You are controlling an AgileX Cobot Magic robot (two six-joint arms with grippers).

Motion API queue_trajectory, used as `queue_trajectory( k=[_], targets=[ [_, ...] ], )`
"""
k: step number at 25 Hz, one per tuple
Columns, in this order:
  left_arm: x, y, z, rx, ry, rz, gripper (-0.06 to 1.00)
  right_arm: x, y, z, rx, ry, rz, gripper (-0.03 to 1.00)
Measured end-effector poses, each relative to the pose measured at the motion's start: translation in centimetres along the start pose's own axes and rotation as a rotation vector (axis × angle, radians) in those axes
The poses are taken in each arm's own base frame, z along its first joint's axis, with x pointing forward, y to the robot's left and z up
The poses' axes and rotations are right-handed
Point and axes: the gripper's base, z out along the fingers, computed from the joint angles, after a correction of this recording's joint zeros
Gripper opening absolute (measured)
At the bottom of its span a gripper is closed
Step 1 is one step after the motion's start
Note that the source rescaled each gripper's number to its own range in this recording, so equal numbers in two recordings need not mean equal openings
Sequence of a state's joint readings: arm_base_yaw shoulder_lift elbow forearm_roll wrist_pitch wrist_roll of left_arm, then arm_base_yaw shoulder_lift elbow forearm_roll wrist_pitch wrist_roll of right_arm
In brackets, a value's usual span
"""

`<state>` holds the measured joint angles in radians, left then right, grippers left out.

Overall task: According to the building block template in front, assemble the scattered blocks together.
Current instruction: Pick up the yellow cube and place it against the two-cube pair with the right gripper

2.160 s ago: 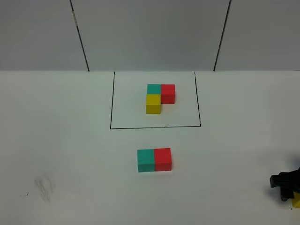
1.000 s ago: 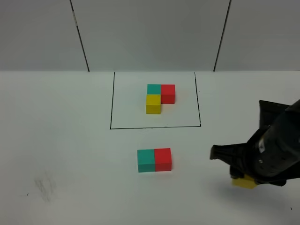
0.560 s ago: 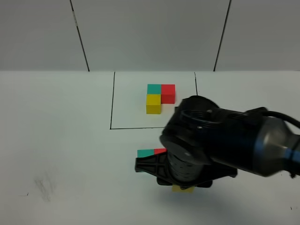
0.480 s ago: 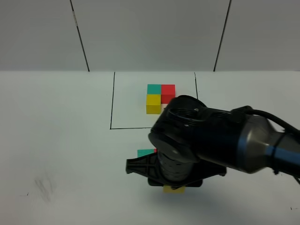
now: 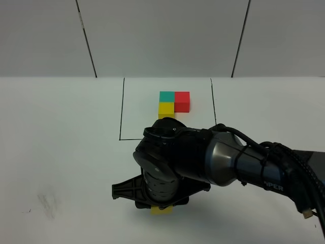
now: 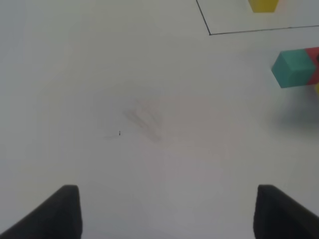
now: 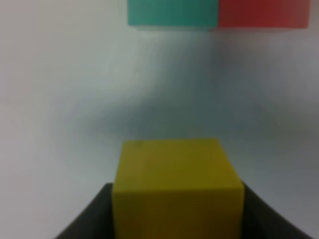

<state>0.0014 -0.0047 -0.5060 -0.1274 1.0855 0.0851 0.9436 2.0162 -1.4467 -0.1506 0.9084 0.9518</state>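
The template's teal (image 5: 166,96), red (image 5: 182,100) and yellow (image 5: 165,109) cubes sit in an L inside the black outline (image 5: 121,118). My right gripper (image 5: 161,207) is shut on the loose yellow cube (image 5: 162,210), low over the table in front of the outline. In the right wrist view the yellow cube (image 7: 177,186) sits between the fingers, a gap short of the joined loose teal cube (image 7: 172,12) and red cube (image 7: 264,12). The arm hides that pair in the exterior view. My left gripper (image 6: 169,214) is open and empty; the teal cube (image 6: 294,68) lies far ahead of it.
The white table (image 5: 61,152) spreads wide on the left, with a faint grey smudge (image 5: 46,203). The right arm's dark body (image 5: 203,162) and its cable (image 5: 299,193) cover the middle and the right front. Grey wall panels stand behind.
My right arm has swept in from the right edge to the left, carrying the yellow cube, and now covers the loose teal and red pair in the exterior view.
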Motion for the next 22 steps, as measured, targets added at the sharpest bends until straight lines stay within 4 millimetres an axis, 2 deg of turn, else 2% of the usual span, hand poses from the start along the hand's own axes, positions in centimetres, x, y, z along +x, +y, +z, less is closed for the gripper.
queue_trajectory(
  k=[7,13,22],
  targets=[
    [0.0,0.0,0.0,0.000,0.000,0.000,0.74,-1.1,0.8,1.5,0.009,0.016,-0.033,0.00],
    [0.0,0.0,0.0,0.000,0.000,0.000,0.74,-2.7,1.6,1.8,0.040,0.035,-0.038,0.00],
    [0.0,0.0,0.0,0.000,0.000,0.000,0.74,-3.5,1.3,3.2,0.093,0.074,-0.017,0.00]
  ],
)
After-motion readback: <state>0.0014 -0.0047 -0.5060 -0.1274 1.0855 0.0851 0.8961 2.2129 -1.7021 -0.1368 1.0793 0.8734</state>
